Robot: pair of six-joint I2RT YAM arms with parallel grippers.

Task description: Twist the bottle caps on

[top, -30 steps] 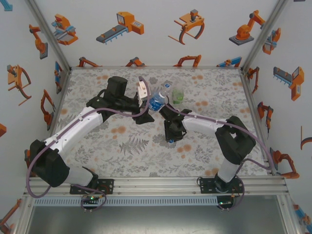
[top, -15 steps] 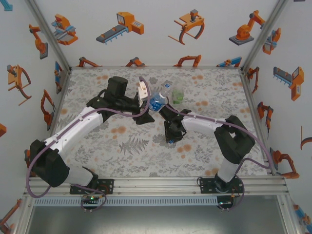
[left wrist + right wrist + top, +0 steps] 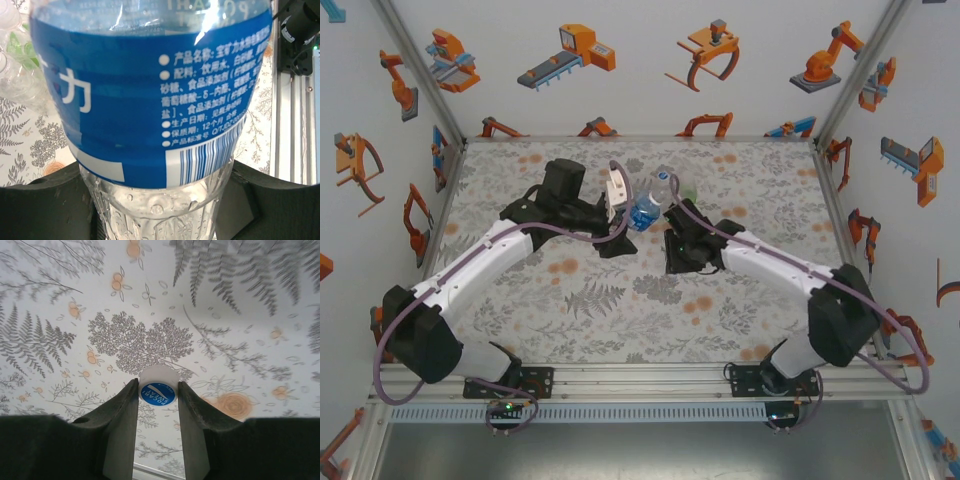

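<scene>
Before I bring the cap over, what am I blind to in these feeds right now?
- Mouth of the blue-label bottle: cut off by the left wrist view's top edge, too small in the top view.
- The green-tinted bottle: mostly hidden behind the right arm, top view.
- Threads of the cap: right wrist view, sides covered by the right gripper's fingers.

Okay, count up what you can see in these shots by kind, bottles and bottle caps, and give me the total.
Bottles: 3 (blue-label bottle in the left fingers, green-tinted bottle, clear bottle)
Caps: 1 (white cap between the right fingers)
Total: 4
</scene>
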